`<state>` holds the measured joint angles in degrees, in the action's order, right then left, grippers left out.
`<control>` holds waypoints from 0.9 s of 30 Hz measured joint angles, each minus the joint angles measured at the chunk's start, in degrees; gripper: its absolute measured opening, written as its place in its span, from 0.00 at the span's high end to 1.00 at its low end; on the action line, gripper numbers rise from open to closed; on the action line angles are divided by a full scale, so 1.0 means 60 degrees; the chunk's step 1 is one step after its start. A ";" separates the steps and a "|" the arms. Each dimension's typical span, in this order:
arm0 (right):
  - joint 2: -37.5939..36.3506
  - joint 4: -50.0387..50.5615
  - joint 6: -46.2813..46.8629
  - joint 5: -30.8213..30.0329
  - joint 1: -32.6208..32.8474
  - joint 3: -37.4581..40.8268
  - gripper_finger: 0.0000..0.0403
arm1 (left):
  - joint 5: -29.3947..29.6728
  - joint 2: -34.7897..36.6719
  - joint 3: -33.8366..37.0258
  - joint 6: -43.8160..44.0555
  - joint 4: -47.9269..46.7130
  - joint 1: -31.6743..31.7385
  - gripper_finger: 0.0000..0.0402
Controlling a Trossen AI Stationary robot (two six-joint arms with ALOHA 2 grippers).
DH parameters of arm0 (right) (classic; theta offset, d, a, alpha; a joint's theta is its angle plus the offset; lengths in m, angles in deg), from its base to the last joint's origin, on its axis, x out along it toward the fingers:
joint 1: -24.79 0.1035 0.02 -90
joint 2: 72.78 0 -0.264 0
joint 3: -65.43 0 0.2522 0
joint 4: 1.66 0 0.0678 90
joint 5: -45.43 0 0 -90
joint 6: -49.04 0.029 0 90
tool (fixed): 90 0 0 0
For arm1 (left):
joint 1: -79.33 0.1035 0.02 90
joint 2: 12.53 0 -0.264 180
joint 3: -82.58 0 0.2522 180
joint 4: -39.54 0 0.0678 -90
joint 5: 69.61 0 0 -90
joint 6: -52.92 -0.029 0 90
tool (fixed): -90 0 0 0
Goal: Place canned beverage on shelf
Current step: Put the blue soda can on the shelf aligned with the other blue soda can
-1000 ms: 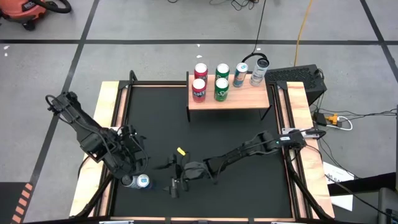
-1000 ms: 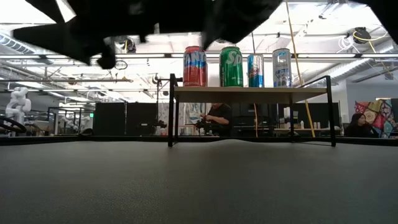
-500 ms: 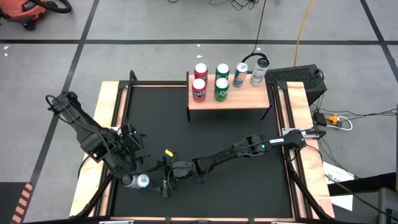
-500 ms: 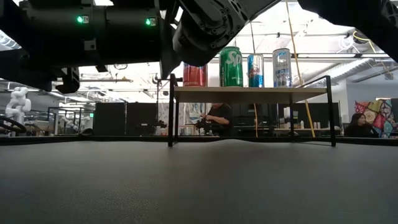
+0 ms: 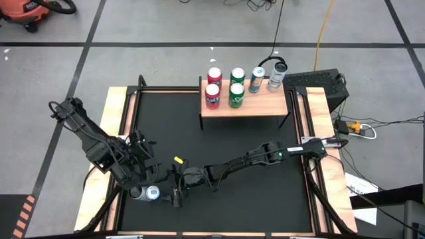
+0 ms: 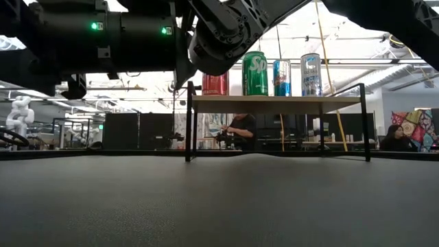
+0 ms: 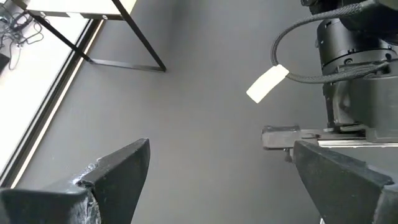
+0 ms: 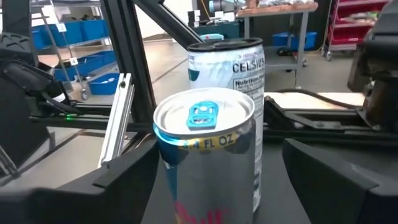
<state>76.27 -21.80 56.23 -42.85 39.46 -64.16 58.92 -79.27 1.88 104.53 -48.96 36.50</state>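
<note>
A silver and blue can [image 8: 208, 162] stands upright on the black mat [image 5: 219, 143] at its near left corner; it also shows in the high view [image 5: 153, 193]. A white Celsius can [image 8: 229, 62] stands right behind it, also in the high view [image 5: 136, 193]. My right gripper [image 8: 221, 149] [image 5: 174, 194] is open and level. Its fingers stand on either side of the silver and blue can, apart from it. My left gripper [image 7: 221, 180] [image 5: 147, 171] is open and empty just beyond the two cans. The light-wood shelf [image 5: 265, 103] [image 6: 274, 103] stands at the far edge.
Several cans stand on the shelf: red [image 5: 212, 96], green [image 5: 236, 95], blue [image 5: 257, 79] and white [image 5: 276, 76]. Wooden rails [image 5: 116, 119] frame the mat. My right arm [image 5: 252, 159] lies across the mat's near half. People sit in the room behind [image 6: 240, 130].
My right gripper has gone toward the table's left edge, closing in on the two cans at the near left corner, most of it in the first half second. The cans and my left arm have stayed in place.
</note>
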 joint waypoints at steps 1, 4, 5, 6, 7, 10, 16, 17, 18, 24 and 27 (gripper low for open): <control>0.0000 -0.0023 -0.0089 0.0007 0.0001 0.0000 0.19 | 0.0000 0.0000 0.0000 0.0000 0.0000 0.0000 0.03; 0.0000 -0.0081 -0.0191 0.0010 0.0000 0.0000 0.21 | 0.0000 0.0000 0.0000 0.0000 0.0003 0.0000 0.03; 0.0000 -0.0078 -0.0201 0.0011 0.0000 0.0000 0.22 | 0.0000 0.0000 0.0000 0.0002 0.0000 0.0000 0.03; 0.0000 -0.0073 -0.0202 0.0014 0.0000 0.0000 0.24 | 0.0005 0.0000 0.0000 0.0000 0.0002 0.0000 0.03; 0.0000 -0.0070 -0.0202 0.0023 -0.0002 0.0000 0.26 | 0.0023 0.0000 0.0000 0.0001 0.0004 0.0000 0.03; 0.0000 -0.0092 -0.0100 0.0466 -0.0053 0.0000 0.36 | 0.0100 0.0000 0.0000 0.0001 0.0004 0.0004 0.03; 0.0000 -0.0082 -0.0069 0.0501 -0.0062 0.0000 0.50 | 0.0154 0.0000 0.0000 0.0004 0.0004 0.0025 0.03; 0.0000 -0.0077 -0.0066 0.0502 -0.0062 0.0000 0.52 | 0.0157 0.0000 0.0000 0.0008 0.0004 0.0022 0.03; 0.0000 -0.0079 -0.0075 0.0502 -0.0062 0.0000 0.53 | 0.0157 0.0000 0.0000 0.0025 0.0004 0.0022 0.03; -0.0051 -0.0096 -0.0361 0.0488 0.0106 0.0011 0.56 | 0.0555 0.0001 0.0026 0.0501 0.0027 -0.0064 0.03; -0.0051 -0.0146 -0.0232 0.0499 0.0191 0.0027 0.57 | 0.0843 0.0000 0.0243 0.0607 -0.0016 -0.0262 0.03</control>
<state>75.97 -22.68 54.83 -39.86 40.61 -64.00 63.98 -79.27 3.34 108.17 -49.06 34.93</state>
